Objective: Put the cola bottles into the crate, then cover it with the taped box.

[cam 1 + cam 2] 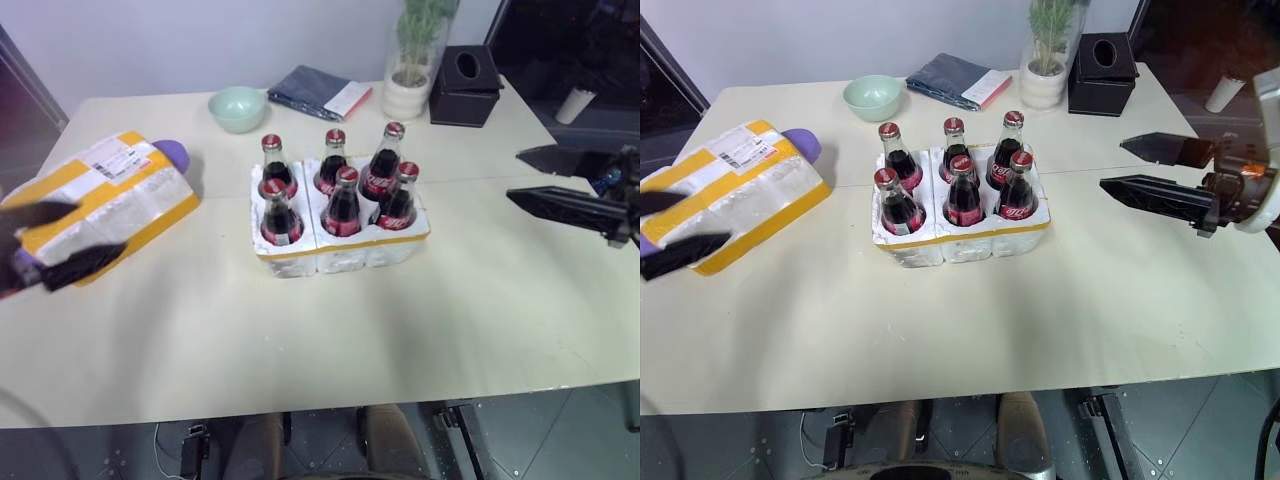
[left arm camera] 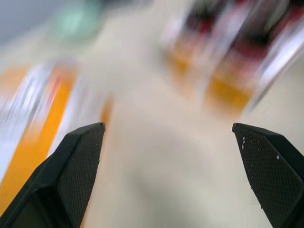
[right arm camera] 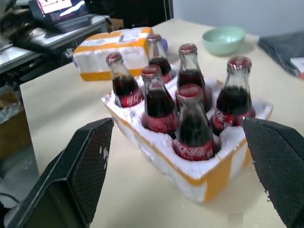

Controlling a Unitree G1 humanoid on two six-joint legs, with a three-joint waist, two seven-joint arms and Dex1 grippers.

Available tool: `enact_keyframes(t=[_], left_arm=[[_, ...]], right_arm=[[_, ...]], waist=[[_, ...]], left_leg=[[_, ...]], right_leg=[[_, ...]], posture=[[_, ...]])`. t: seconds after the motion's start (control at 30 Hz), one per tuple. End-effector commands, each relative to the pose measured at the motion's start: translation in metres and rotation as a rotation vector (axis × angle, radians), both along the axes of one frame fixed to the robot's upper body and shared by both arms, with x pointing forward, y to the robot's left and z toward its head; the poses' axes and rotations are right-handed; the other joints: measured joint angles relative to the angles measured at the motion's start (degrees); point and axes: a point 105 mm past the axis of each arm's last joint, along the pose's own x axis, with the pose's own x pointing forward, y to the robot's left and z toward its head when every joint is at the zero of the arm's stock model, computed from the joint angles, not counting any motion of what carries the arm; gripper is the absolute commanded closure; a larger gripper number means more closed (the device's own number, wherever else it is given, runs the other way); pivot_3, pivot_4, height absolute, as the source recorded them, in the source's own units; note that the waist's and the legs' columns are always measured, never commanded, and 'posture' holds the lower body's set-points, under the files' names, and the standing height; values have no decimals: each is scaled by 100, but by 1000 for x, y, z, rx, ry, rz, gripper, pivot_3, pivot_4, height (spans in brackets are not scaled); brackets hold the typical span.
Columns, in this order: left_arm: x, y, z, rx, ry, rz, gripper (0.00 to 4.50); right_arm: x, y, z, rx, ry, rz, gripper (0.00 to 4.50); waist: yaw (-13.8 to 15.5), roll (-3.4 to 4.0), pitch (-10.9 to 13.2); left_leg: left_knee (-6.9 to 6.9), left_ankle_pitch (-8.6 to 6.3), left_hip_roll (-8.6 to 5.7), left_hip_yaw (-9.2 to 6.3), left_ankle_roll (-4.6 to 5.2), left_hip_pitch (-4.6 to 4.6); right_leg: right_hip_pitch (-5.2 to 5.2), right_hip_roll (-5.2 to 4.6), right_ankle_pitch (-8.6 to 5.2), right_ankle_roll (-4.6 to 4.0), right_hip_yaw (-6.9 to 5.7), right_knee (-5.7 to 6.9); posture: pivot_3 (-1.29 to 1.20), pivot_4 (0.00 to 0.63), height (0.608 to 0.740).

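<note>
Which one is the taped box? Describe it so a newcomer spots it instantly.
On the cream table, look left of the crate holding six cola bottles. The taped box lies there by itself near the table's left edge. Unlike the low crate, it is a closed white foam block wrapped in broad yellow bands, with a shipping label on top.

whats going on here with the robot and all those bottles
All six cola bottles already stand in the wells of the crate at the middle of the table. Neither arm holds anything: the right gripper hangs to the crate's right with its jaws open, and the left gripper, also open, is over by the taped box, which lies on the table to the crate's left. The crate has not yet been covered.
</note>
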Motion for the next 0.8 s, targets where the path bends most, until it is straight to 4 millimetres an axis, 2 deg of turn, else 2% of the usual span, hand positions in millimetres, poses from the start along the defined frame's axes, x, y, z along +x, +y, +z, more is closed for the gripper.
enact_keyframes(t=[0.03, 0.1, 0.17, 0.23, 0.4, 0.47, 0.57, 0.67, 0.8], left_arm=[[-13, 51, 4, 312, -28, 185, 0], [-12, 84, -8, 450, -9, 346, 0], [-8, 104, -16, 535, -20, 449, 0], [0, 114, -24, 587, -37, 502, 0], [37, 113, -67, 734, -108, 461, 0], [47, 111, -77, 772, -140, 455, 0], [55, 115, -102, 836, -100, 451, 0], [64, 117, -111, 851, -108, 469, 0], [89, 116, -109, 877, -177, 480, 0]], right_arm=[[1, 0, 6, -21, -65, 17, 113], [4, 2, 5, -27, -77, 22, 113], [2, 4, 6, -32, -83, 34, 113], [-1, 4, 7, -33, -85, 45, 113], [-6, 5, 13, -23, -101, 38, 113], [-8, 7, 14, -26, -111, 37, 113], [-11, 11, 18, -26, -128, 39, 113], [-14, 13, 21, -25, -133, 42, 113], [-23, 13, 21, -46, -128, 44, 113]], waist=[[29, -2, -1], [88, -10, -5], [154, -11, -6], [208, -10, -7], [190, -11, -8], [179, -18, -10], [143, -23, -13], [154, -24, -15], [215, -35, -21]], left_leg=[[4, 0, 0, 1, 0, 3], [9, 0, 0, 1, -2, -2], [11, 0, 0, 11, -4, -3], [10, 0, -1, 17, -4, -9], [4, 1, -2, 17, -5, -29], [0, 1, -1, 17, -5, -29], [0, 1, 0, 18, -4, -27], [2, 1, 1, 18, -4, -23], [7, 2, 0, 12, -4, -26]], right_leg=[[5, -1, -5, -9, 0, 0], [7, -9, -3, -12, -3, -5], [9, -21, -3, -11, -5, -7], [8, -27, -4, -10, -5, -10], [-7, -27, 7, 13, -9, -10], [-12, -26, 10, 19, -10, -8], [-16, -25, 15, 27, -10, 0], [-13, -22, 16, 29, -9, 4], [-11, -22, 21, 38, -14, 4]], posture=[[0, 150, 740], [0, 150, 740], [0, 150, 740], [0, 150, 740], [0, 150, 740], [0, 150, 740], [0, 150, 740], [0, 150, 740], [0, 150, 740]])
